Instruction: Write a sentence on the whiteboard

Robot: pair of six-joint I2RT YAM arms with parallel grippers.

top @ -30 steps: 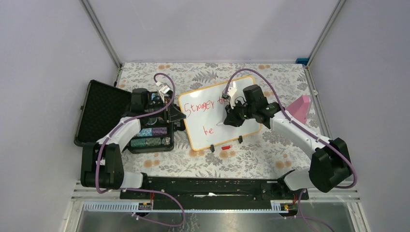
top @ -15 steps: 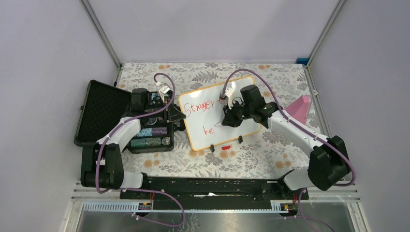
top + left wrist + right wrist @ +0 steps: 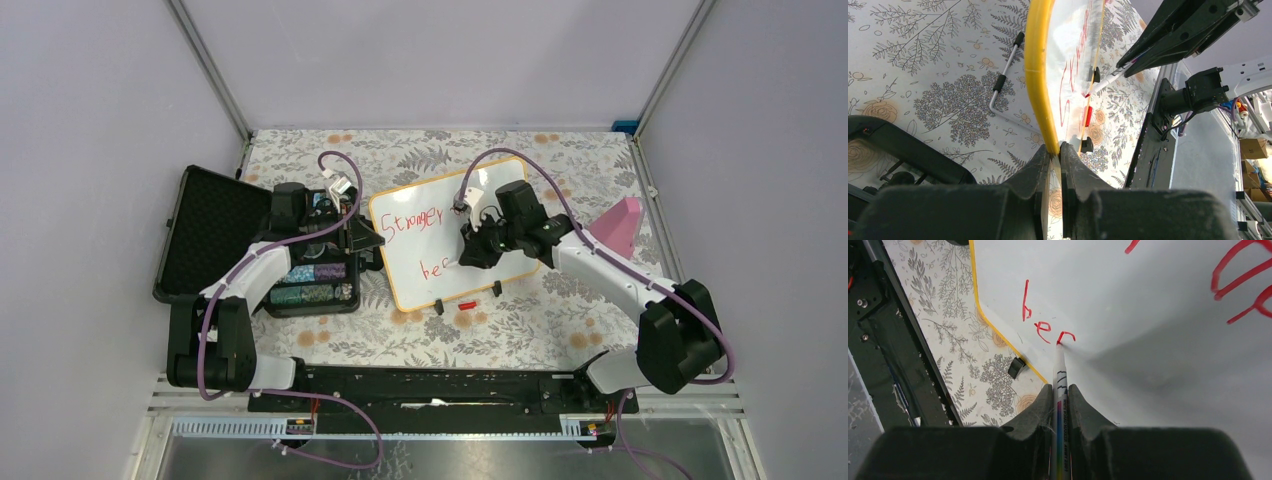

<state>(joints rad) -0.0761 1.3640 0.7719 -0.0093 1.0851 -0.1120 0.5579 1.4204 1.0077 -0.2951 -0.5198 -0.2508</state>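
whiteboard: under the right claw, its left edge inside the left claw; long axis runs from one claw to the other, feet on the near edge.
left claw: pinching the frame; we should brace it firmly.
right claw: clamped on the marker.
marker: tip ahead of the claw, on the whiteboard after "be"; we want light, short strokes.

A black case is lying open at the left of the floral-patterned desk, with rows of chips showing in its tray. A pink wedge-shaped thing is sitting at the right edge, and a small red piece is lying toward the near side.
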